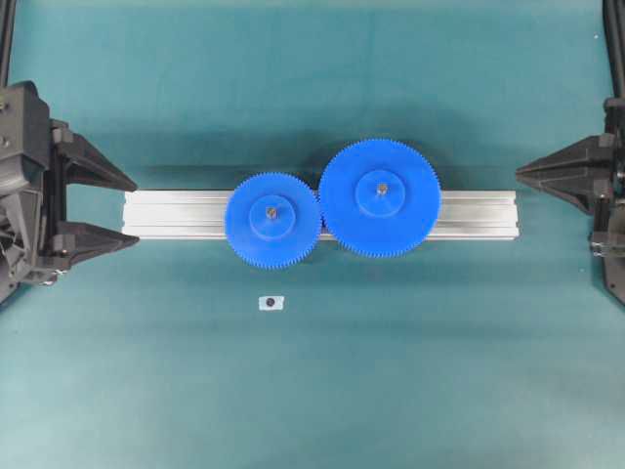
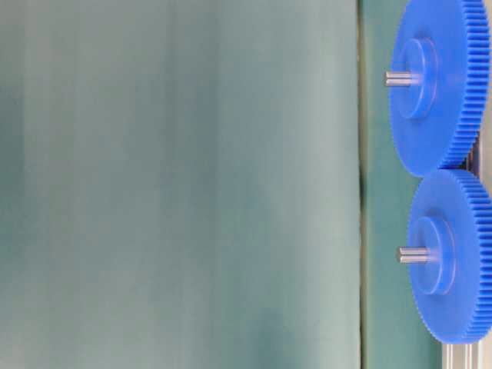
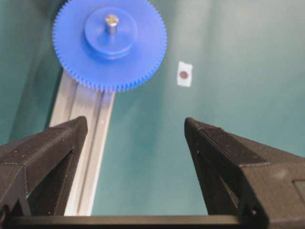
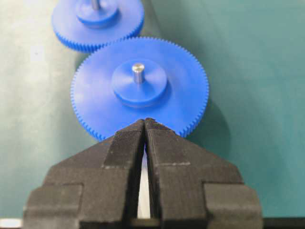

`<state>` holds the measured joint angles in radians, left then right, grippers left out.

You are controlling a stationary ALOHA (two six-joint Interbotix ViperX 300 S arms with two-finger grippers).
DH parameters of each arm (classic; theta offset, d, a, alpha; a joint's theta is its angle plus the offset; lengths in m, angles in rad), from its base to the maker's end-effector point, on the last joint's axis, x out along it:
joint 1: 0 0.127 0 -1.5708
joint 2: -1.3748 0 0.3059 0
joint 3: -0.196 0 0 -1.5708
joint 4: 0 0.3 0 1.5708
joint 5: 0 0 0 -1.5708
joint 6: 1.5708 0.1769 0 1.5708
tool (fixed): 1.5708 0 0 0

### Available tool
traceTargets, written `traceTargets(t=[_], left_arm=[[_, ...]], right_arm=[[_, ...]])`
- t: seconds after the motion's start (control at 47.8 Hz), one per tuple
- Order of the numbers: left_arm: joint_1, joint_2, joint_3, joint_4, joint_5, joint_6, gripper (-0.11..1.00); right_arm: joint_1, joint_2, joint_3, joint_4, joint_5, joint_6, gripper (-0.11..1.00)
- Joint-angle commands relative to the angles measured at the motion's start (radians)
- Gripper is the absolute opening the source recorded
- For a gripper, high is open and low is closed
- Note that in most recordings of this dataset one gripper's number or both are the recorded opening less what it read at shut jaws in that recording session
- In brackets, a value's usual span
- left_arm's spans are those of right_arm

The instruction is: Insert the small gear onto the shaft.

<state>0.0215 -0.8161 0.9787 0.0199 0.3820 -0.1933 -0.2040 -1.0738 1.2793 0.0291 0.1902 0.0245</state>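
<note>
The small gear [image 1: 272, 217], bright blue, sits flat over the left half of the rail, and the grey shaft [image 1: 270, 208] sticks up through its hub. Its teeth meet those of the larger gear [image 1: 379, 198]. In the left wrist view the small gear [image 3: 109, 45] and the shaft's tip [image 3: 111, 21] lie well ahead of my left gripper [image 3: 136, 126], which is wide open and empty. That gripper [image 1: 136, 212] hovers at the rail's left end. My right gripper [image 1: 518, 176] is shut on nothing at the rail's right end, and its tips [image 4: 144, 121] are well clear of the larger gear [image 4: 138, 90].
A long grooved aluminium rail [image 1: 176, 213] runs left to right under both gears on a teal mat. The larger gear carries its own pin [image 4: 138, 71]. A small white tag with a dark dot [image 1: 270, 303] lies in front of the small gear.
</note>
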Motion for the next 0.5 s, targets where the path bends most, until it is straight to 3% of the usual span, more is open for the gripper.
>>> traceTargets(t=[0.0, 0.481], left_arm=[[-0.003, 0.0, -0.009, 0.003, -0.008, 0.002, 0.83], [-0.002, -0.003, 0.0, 0.003, -0.008, 0.003, 0.83]], right_arm=[[-0.003, 0.006, -0.012, 0.002, -0.009, 0.008, 0.11], [-0.003, 0.006, -0.012, 0.002, -0.006, 0.008, 0.11]])
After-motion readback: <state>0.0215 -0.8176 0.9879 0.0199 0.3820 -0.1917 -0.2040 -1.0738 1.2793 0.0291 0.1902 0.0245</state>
